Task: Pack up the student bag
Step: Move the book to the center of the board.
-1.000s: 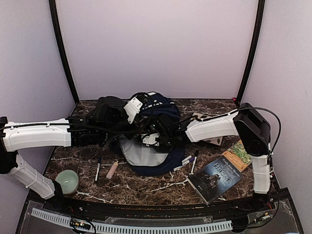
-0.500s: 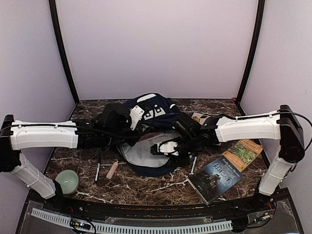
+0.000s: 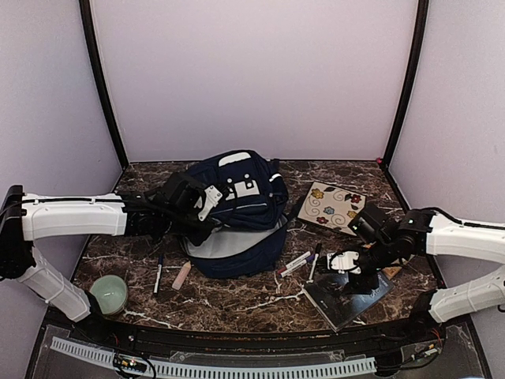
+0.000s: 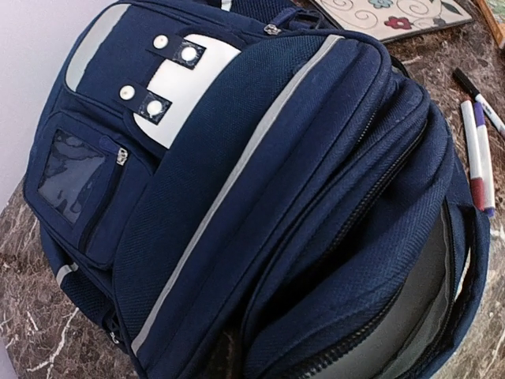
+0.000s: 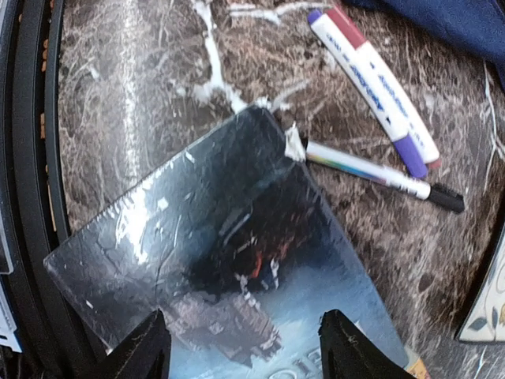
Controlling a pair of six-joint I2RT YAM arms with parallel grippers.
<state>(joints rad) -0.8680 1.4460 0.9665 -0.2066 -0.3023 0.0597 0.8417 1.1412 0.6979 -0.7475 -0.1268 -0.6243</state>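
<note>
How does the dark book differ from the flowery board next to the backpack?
The dark book has a glossy, near-black cover; the flowery board is cream with flowers and swirls. The book lies near the front edge under the right pincer; the board lies farther back. Both lie flat on the table, right of the backpack.

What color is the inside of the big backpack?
Light grey. The backpack's lining shows best in the top external view, just below the navy-blue outside.

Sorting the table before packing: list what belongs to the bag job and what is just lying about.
Job, likely: student bag, dark book, two markers, thin pen, another pen, floral pad, pink stick.
Lying about, likely: green bowl.
</note>
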